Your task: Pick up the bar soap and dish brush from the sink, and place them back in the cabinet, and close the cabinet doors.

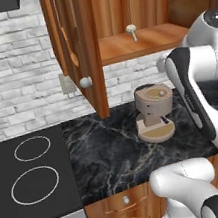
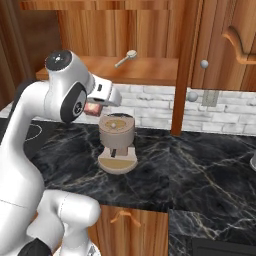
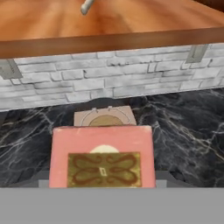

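Observation:
The pinkish bar soap point(image 3: 103, 157), with a gold pattern on its face, sits between the fingers of my gripper point(image 3: 103, 184), which is shut on it. From the right base view the soap point(image 2: 92, 108) hangs just below the front of the cabinet point(image 2: 145, 70) shelf, above the counter. On that shelf lies the dish brush point(image 1: 131, 30) point(image 2: 126, 58), and its handle tip point(image 3: 87, 6) shows at the top of the hand view. The cabinet doors stand open: one door point(image 1: 77, 45) at the left, one door point(image 2: 181, 75) edge-on at the right. The sink is out of view.
A tan round appliance point(image 1: 154, 110) point(image 2: 116, 142) stands on the dark marbled counter point(image 1: 108, 151) directly below my hand. A black stovetop point(image 1: 31, 175) lies to the left. White brick wall point(image 3: 109, 83) runs behind, and lower wooden cabinet fronts point(image 2: 125, 220) sit below the counter.

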{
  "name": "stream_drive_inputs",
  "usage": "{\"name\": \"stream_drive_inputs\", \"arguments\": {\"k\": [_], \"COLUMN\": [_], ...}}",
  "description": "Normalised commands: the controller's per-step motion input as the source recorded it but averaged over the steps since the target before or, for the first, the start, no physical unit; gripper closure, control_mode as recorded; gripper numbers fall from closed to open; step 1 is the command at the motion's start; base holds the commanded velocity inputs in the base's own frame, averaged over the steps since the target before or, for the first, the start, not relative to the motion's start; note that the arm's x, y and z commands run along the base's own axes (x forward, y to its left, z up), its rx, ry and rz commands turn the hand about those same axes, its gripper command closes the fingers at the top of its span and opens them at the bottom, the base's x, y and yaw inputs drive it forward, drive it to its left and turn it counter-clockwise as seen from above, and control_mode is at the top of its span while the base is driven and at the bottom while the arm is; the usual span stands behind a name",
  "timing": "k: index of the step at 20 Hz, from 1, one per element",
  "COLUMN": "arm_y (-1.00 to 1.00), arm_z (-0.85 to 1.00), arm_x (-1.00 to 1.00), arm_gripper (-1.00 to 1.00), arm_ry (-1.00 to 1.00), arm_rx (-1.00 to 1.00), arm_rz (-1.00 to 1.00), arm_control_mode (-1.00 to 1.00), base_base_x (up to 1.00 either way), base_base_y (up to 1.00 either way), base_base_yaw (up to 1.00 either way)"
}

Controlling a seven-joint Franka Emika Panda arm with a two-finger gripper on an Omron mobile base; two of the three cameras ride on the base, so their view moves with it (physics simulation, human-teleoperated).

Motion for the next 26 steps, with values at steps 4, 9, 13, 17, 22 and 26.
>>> {"name": "stream_drive_inputs", "arguments": {"k": [4,9,13,17,22,26], "arm_y": [0.00,0.00,0.00,0.00,0.00,0.00], "arm_z": [0.25,0.26,0.18,0.22,0.23,0.08], "arm_x": [0.01,0.16,0.30,0.35,0.34,0.40], "arm_gripper": [1.00,1.00,1.00,1.00,1.00,1.00], "arm_ry": [-0.07,-0.03,-0.03,-0.05,-0.01,0.00], "arm_rx": [0.00,0.00,0.00,0.00,0.00,0.00], "arm_rz": [0.00,0.00,0.00,0.00,0.00,0.00], "arm_control_mode": [-1.00,-1.00,-1.00,-1.00,-1.00,-1.00], "base_base_x": [0.00,0.00,0.00,0.00,0.00,0.00], "base_base_y": [0.00,0.00,0.00,0.00,0.00,0.00], "base_base_yaw": [0.00,0.00,0.00,0.00,0.00,0.00]}}
